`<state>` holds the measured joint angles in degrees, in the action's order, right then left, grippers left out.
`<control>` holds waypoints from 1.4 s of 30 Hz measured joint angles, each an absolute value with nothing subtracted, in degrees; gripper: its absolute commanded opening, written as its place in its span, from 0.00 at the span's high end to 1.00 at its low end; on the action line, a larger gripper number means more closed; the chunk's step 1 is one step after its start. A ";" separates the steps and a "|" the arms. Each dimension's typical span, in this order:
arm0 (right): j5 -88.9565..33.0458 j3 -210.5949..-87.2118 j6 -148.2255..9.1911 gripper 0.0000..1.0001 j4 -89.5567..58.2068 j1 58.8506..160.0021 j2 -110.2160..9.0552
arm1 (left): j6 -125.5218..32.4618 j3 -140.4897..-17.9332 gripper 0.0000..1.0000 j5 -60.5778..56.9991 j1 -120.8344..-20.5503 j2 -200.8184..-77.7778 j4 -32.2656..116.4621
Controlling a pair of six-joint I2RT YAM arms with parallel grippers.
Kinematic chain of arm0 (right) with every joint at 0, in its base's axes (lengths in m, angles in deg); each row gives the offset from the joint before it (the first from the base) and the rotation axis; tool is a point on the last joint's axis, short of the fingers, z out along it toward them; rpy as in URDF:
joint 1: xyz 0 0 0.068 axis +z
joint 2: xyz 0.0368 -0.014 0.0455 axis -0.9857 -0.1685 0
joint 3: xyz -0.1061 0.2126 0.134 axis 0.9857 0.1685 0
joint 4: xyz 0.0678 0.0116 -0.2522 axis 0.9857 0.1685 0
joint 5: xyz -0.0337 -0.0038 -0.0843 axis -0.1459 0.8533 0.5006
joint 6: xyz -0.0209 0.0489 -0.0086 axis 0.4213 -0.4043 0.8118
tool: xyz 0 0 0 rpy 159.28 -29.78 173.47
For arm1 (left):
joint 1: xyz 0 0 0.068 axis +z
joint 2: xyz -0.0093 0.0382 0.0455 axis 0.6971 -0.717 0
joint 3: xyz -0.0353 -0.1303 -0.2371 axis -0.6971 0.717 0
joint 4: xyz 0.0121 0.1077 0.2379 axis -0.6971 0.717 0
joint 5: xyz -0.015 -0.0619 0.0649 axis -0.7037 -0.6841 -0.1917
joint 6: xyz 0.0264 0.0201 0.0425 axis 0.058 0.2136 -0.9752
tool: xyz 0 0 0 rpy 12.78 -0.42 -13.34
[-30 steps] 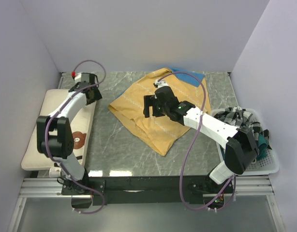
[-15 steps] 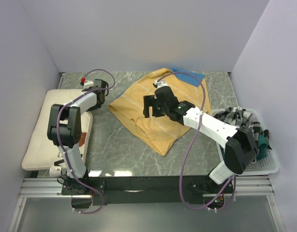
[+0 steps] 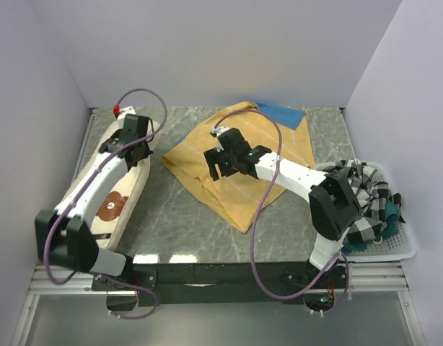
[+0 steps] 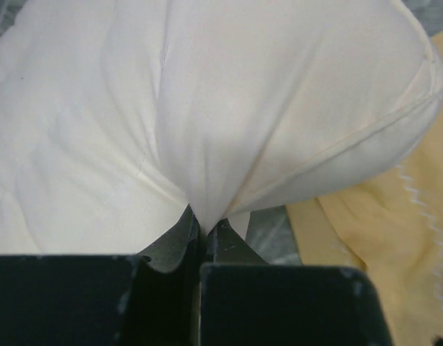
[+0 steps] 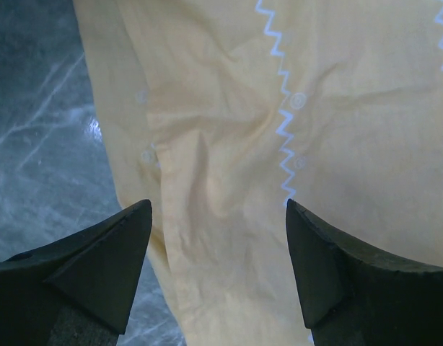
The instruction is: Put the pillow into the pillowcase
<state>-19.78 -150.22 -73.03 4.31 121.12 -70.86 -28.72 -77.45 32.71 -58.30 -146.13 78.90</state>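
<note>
Grey-green marbled table (image 3: 178,216). We note the mustard-yellow pillowcase (image 3: 189,166) spread from mid-table to the far edge, rumpled. The cream pillow (image 3: 128,191) runs along the left edge. A white basket (image 3: 395,249) sits at the right edge, towards the near corner.

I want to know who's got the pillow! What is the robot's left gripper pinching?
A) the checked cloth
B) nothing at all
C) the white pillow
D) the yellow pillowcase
C: the left wrist view shows the left gripper shut on a bunched fold of the pillow, while the right gripper hangs open over the pillowcase.
</note>
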 measured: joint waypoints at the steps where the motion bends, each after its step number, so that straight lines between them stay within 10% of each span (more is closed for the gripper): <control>1: -20.72 -150.19 -72.26 0.20 4.42 121.23 -71.17 | -28.37 -76.78 0.99 31.25 -58.32 -143.86 78.90; 21: -18.03 -167.02 -66.67 0.24 9.60 125.79 -90.07 | -23.74 -66.98 0.99 17.19 -58.74 -122.41 80.56; 27: -17.40 -172.93 -66.23 0.47 11.24 125.79 -93.11 | -24.00 -65.32 0.99 14.18 -58.78 -120.14 81.02; 42: -17.77 -169.69 -65.58 0.36 13.60 125.82 -93.16 | -26.03 -64.62 0.99 10.72 -58.78 -118.02 82.70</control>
